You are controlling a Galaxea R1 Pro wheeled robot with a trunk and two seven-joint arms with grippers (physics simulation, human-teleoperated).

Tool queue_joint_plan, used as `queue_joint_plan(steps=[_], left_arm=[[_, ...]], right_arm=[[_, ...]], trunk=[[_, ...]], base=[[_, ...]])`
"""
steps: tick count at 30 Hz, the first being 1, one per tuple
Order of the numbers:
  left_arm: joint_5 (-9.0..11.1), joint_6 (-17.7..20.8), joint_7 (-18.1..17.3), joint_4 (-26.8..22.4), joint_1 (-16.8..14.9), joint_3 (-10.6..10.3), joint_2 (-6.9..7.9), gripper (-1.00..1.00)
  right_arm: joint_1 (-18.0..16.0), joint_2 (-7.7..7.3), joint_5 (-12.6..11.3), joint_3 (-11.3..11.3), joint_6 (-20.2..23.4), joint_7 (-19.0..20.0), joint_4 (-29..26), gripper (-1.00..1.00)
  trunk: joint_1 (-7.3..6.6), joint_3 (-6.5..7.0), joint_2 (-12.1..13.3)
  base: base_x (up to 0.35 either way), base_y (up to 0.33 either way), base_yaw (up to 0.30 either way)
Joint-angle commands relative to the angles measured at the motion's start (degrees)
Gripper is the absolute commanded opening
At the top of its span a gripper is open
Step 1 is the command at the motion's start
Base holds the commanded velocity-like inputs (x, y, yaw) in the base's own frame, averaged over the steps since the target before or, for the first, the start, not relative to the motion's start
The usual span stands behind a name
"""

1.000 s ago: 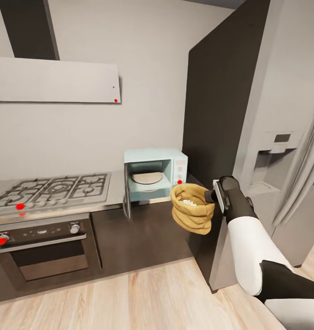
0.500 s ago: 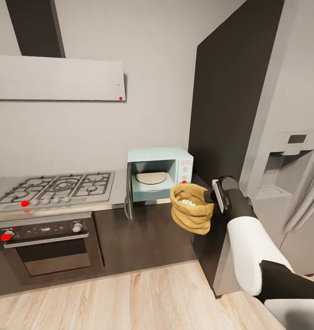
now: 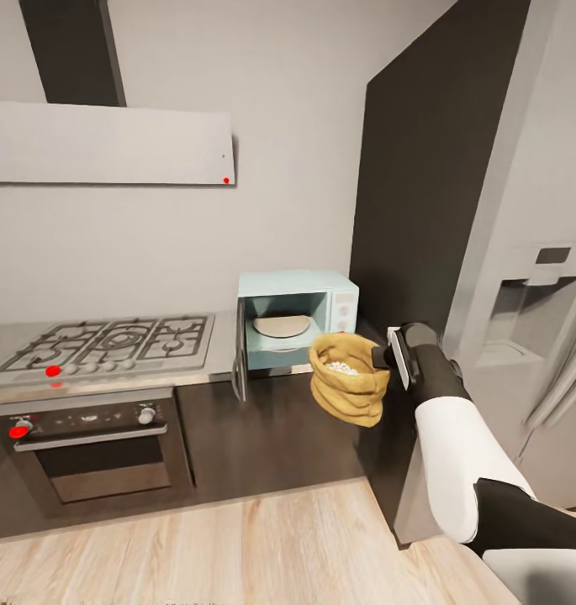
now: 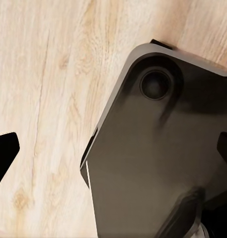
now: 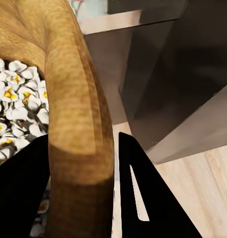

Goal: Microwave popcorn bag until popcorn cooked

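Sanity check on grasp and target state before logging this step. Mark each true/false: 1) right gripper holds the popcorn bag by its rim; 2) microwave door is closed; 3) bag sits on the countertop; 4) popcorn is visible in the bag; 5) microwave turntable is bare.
1) True. The right gripper is closed on the rolled rim of the popcorn bag; the right wrist view shows a finger on each side of the rim.
2) False. The microwave door stands open.
3) False. The bag hangs in the air in front of the dark cabinets, off the countertop.
4) True. White popcorn shows inside.
5) True. Nothing lies on the turntable.
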Motion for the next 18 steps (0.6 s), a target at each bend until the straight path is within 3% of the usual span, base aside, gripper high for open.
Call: queue_joint_plan(steps=[1,12,18], left_arm=[[0.13,-0.12,0.10,-0.10,0.02,0.23,-0.02,1.00],[0.13,-0.12,0.10,-0.10,0.02,0.23,-0.02,1.00],[0.13,-0.12,0.10,-0.10,0.02,0.20,-0.06,1.00]], right_arm=[[-0.06,0.07,0.31,-0.21,0.17,0.27,-0.06,-1.00],[-0.03,0.11,0.33,-0.21,0.17,0.26,0.12,-1.00],[-0.02,0.68,0.14,-0.21,0.17,0.20,0.26,-1.00]], trunk=[[0.01,-0.07,-0.05],[0.01,-0.07,-0.05],[0.01,-0.07,-0.05]], base=[[0.000,0.000,0.242],[0.000,0.000,0.267],[0.000,0.000,0.036]])
